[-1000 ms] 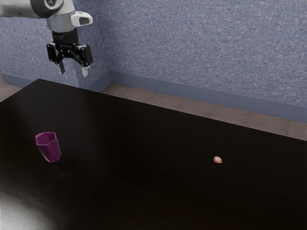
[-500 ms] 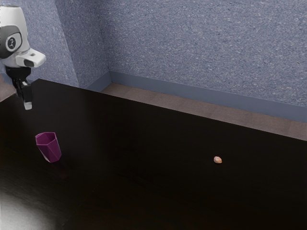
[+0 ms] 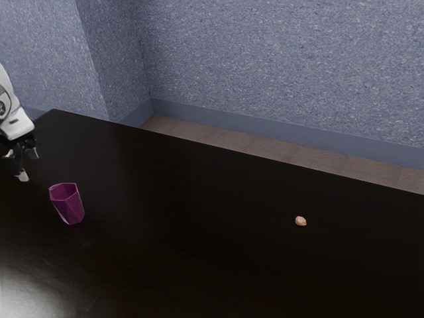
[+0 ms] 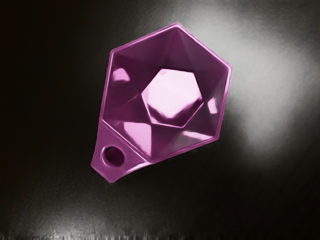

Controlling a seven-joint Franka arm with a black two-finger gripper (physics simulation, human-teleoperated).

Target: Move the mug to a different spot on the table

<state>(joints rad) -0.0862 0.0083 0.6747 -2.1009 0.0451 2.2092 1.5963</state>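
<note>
Inspection finds the purple faceted plastic mug (image 3: 67, 203) upright on the dark glossy worktop (image 3: 232, 218), lying below our jaws and a little toward the exterior view's right of them, whose spread we cannot tell.

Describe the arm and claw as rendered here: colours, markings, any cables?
The arm has a smooth white shell, with part of a dark round marking at the exterior view's left edge. The claw under it is black and ends in a pale grey tip. I can make out no cables or lettering on that stretch.
</note>
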